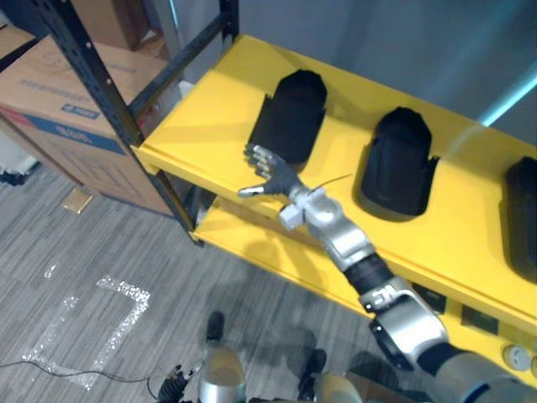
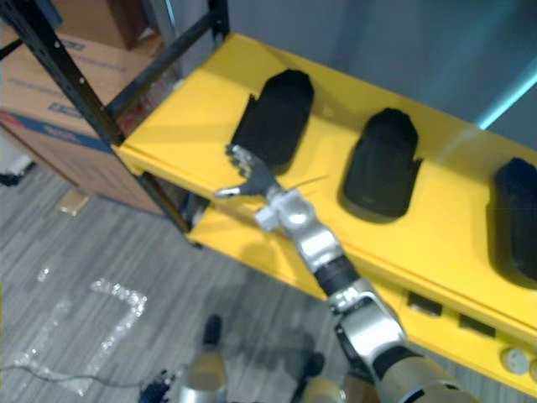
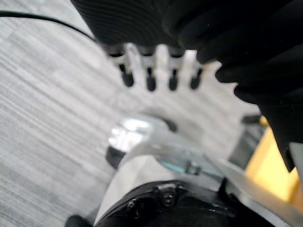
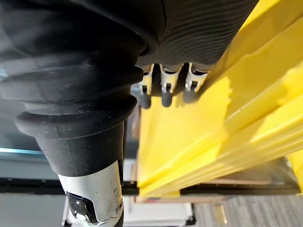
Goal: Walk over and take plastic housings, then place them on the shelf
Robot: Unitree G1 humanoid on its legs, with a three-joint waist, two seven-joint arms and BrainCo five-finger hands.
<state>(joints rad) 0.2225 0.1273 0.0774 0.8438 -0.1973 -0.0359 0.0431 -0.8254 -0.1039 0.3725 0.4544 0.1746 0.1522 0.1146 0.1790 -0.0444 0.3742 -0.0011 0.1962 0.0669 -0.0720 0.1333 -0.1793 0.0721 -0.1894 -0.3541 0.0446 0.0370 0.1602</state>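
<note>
Eye views showed three black plastic housings (image 1: 289,117) (image 1: 398,164) (image 1: 522,214) in a row on the yellow shelf (image 1: 210,109). Right hand (image 1: 270,172) was spread and empty at the shelf's front edge, by the leftmost one. Left wrist view showed left hand (image 3: 149,71), fingers relaxed, over grey floor (image 3: 47,118) beside the shelf.

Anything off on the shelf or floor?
The three black housings lie flat in a row on the yellow shelf, none tipped. The oddities are on the floor: crumpled clear tape in a loop, and a loose cardboard scrap near the box.
</note>
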